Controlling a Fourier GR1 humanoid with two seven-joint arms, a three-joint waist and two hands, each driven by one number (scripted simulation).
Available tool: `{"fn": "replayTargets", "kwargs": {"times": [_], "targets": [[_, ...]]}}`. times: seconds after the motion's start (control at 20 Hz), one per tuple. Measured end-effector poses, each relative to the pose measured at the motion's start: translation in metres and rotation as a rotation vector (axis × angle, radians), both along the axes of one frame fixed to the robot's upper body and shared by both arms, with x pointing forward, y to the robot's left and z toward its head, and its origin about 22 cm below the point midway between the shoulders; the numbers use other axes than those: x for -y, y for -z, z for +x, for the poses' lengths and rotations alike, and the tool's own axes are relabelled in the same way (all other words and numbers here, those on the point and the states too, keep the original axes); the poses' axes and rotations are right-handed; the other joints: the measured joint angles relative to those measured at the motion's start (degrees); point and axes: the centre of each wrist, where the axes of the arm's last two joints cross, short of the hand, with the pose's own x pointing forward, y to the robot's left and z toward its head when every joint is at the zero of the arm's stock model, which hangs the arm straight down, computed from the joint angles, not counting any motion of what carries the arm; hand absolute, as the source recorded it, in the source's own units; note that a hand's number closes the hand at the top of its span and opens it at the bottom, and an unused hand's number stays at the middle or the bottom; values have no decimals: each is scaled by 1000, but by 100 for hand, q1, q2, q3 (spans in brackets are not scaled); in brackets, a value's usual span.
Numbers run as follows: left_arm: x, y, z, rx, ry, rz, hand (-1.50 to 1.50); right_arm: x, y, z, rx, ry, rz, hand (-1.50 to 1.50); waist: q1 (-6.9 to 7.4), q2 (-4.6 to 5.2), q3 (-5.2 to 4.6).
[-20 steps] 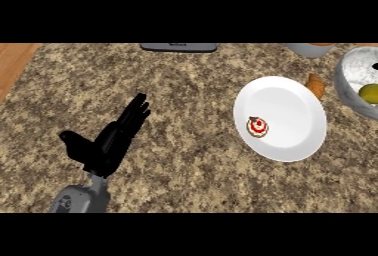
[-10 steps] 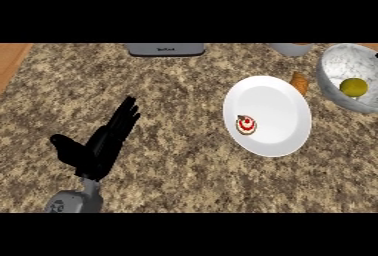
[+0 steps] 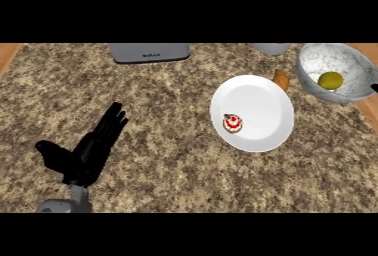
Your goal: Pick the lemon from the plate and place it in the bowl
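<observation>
A yellow lemon [image 3: 331, 79] lies inside the grey speckled bowl [image 3: 314, 54] at the upper right of the head view. To the bowl's left sits a white plate [image 3: 258, 102] holding a small red-and-white item [image 3: 233, 123]. My left hand [image 3: 86, 150] rests open at the lower left, fingers straight and pointing up, far from plate and bowl. A small dark tip [image 3: 373, 88] shows at the right edge beside the bowl; I cannot tell what it is. My right hand is not clearly visible.
A grey flat appliance [image 3: 149, 52] lies at the counter's back edge. A pale round object [image 3: 269, 48] sits behind the plate, and an orange item [image 3: 281, 78] lies between plate and bowl. Wooden edges show at both upper corners of the granite counter [image 3: 170, 150].
The whole view has shifted: plate, bowl and lemon slid left and slightly up in the picture, and the left hand sits lower left. The lemon stays in the bowl.
</observation>
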Motion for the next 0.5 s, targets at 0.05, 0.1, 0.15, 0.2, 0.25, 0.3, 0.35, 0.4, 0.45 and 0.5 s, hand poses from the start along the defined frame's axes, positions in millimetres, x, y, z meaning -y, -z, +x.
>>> {"fn": "replayTargets", "kwargs": {"times": [0.05, 0.1, 0.15, 0.2, 0.25, 0.3, 0.35, 0.4, 0.45, 0.5], "targets": [[-2, 0, -1, 0, -5, 0, 0, -2, 7, -9, 1, -11, -6, 150, -33, -9, -3], [-3, -1, -1, 2, -10, 0, 0, -5, 16, -19, 0, -22, -14, 150, -72, -17, -4], [-4, -2, -1, 1, -21, -1, 0, -7, 28, -31, -7, -34, -16, 150, -127, -26, -5], [-6, -2, -2, 0, -28, 0, 0, -9, 39, -44, -15, -38, -18, 150, -161, -27, -5], [-8, -3, -2, 1, -35, 2, 0, -13, 49, -57, -23, -46, -15, 150, -189, -33, -6], [-8, -3, -2, 2, -38, 5, 0, -19, 62, -70, -32, -55, -7, 150, -223, -31, -6], [-8, -3, -3, 1, -40, 4, 0, -25, 75, -84, -43, -61, -1, 150, -238, -27, -6], [-8, -2, -4, 3, -44, 2, 0, -31, 87, -100, -59, -64, 2, 150, -250, -19, -8], [-8, -1, -6, 5, -48, 2, 0, -36, 97, -117, -77, -71, 5, 150, -254, -14, -8], [-8, -3, -4, 9, -51, 2, 0, -42, 108, -134, -100, -82, 9, 150, -261, -2, -8]]}}
